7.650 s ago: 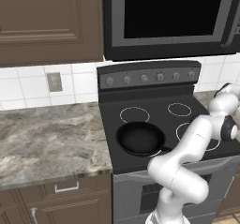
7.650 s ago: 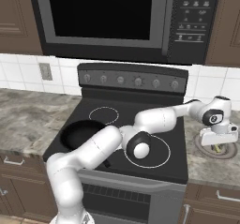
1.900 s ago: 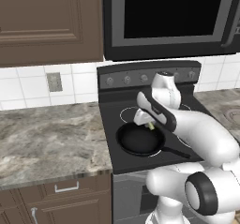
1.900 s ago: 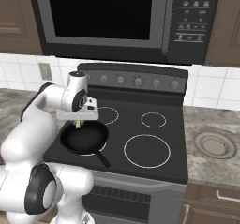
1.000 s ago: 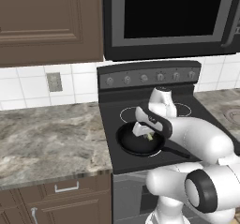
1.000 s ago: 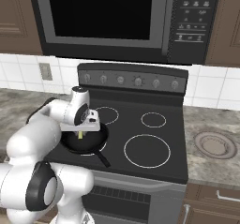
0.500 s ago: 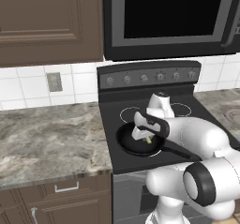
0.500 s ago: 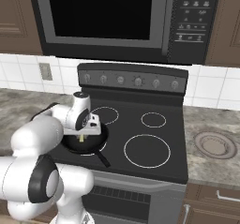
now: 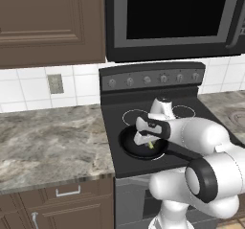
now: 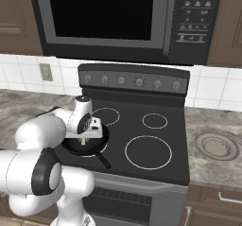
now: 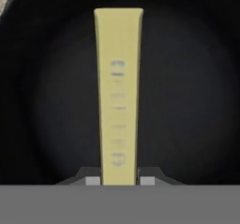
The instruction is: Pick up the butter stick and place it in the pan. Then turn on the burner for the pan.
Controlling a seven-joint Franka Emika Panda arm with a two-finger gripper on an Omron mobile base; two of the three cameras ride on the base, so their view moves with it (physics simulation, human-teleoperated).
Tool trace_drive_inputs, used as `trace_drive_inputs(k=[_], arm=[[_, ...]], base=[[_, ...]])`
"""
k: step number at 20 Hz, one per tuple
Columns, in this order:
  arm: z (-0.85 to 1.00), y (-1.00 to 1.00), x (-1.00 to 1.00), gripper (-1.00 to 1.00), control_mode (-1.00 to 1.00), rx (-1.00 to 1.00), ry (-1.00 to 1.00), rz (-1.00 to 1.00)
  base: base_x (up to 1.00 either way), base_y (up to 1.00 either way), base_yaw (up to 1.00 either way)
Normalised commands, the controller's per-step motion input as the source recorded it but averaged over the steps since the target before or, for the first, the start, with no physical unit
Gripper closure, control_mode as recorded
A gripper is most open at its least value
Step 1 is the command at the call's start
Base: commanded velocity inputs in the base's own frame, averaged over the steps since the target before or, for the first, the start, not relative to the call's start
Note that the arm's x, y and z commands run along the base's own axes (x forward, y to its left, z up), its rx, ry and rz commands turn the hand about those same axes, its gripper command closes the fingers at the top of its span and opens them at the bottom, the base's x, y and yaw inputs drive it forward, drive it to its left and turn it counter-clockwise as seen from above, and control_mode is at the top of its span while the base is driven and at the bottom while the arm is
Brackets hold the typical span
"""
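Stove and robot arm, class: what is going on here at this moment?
The white robot arm's pincer is shut on a thin pale yellow butter stick and holds it just over the inside of the round black frying pan, which sits on the front left burner of the black stove. The stick is not yet released, and the burner knobs are untouched.

Hand low, fingers clamped, arm folded.

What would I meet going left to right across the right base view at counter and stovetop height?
Wall outlet → pincer shut on the butter stick over the pan → large front burner ring → round plate on the right counter.
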Motion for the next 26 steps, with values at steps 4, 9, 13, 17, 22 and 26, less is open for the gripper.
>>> trace_drive_inputs(k=[4,9,13,17,22,26], arm=[[-0.06,0.0,0.03,1.0,-1.0,0.0,0.0,0.0],[-0.01,0.0,0.01,1.0,-1.0,0.0,0.0,0.0],[0.0,0.0,0.0,-1.0,-1.0,0.0,0.0,0.0],[0.0,0.0,0.0,-1.0,-1.0,0.0,0.0,0.0],[0.0,0.0,0.0,-1.0,-1.0,0.0,0.0,0.0],[0.14,0.0,0.0,-1.0,-1.0,0.0,-0.04,0.0]], base=[[0.0,0.0,0.0],[0.0,0.0,0.0],[0.0,0.0,0.0],[0.0,0.0,0.0],[0.0,0.0,0.0],[0.0,0.0,0.0]])
